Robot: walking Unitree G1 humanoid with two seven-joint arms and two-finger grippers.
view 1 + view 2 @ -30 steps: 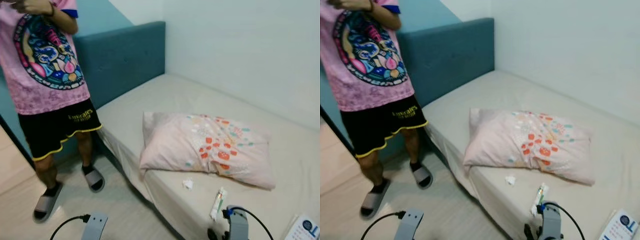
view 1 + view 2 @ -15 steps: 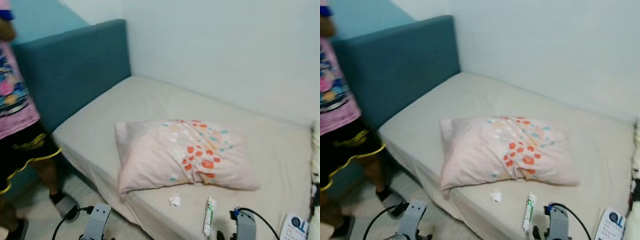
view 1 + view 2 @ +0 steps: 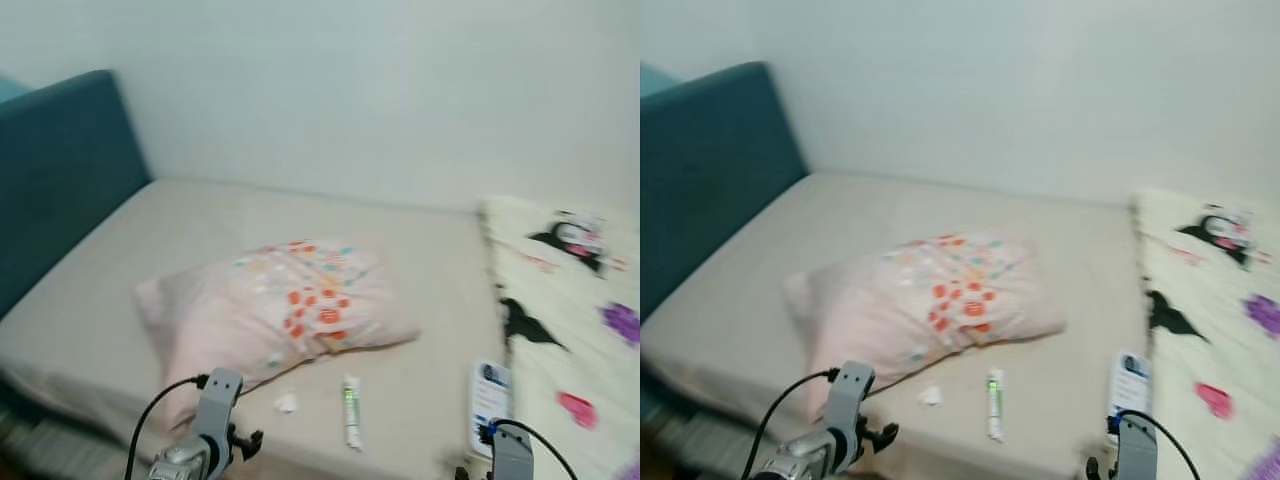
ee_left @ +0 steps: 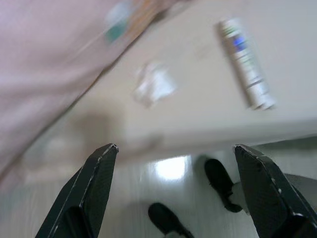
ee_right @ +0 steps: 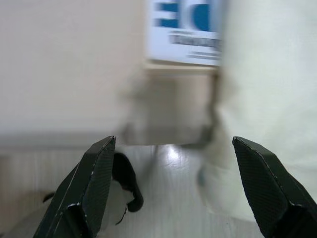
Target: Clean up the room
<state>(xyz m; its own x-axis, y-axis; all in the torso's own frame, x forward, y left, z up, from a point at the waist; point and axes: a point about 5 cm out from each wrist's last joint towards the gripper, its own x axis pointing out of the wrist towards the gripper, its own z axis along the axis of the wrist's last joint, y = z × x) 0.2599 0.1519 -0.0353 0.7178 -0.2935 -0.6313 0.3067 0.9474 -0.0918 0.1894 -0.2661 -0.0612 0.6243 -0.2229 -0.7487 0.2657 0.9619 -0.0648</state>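
On the beige bed (image 3: 420, 260) lies a pink flowered pillow (image 3: 275, 310). In front of it, near the bed's front edge, are a crumpled white tissue (image 3: 286, 403) and a white tube (image 3: 351, 425). A white and blue box (image 3: 489, 393) lies beside a cartoon-print blanket (image 3: 570, 330). My left gripper (image 4: 176, 147) is open and empty, held low before the bed edge, with the tissue (image 4: 154, 89) and tube (image 4: 245, 62) beyond its fingers. My right gripper (image 5: 173, 141) is open and empty, below the box (image 5: 185, 32) and the hanging blanket (image 5: 267, 99).
A teal headboard (image 3: 50, 170) stands at the left end of the bed, and a white wall (image 3: 350, 90) runs behind it. Pale glossy floor (image 4: 168, 198) lies below the bed's front edge. The head views are blurred.
The whole view has swung to the right: the person and much of the headboard have left the picture, and the cartoon-print blanket has come in. The pillow, tissue and tube lie as before.
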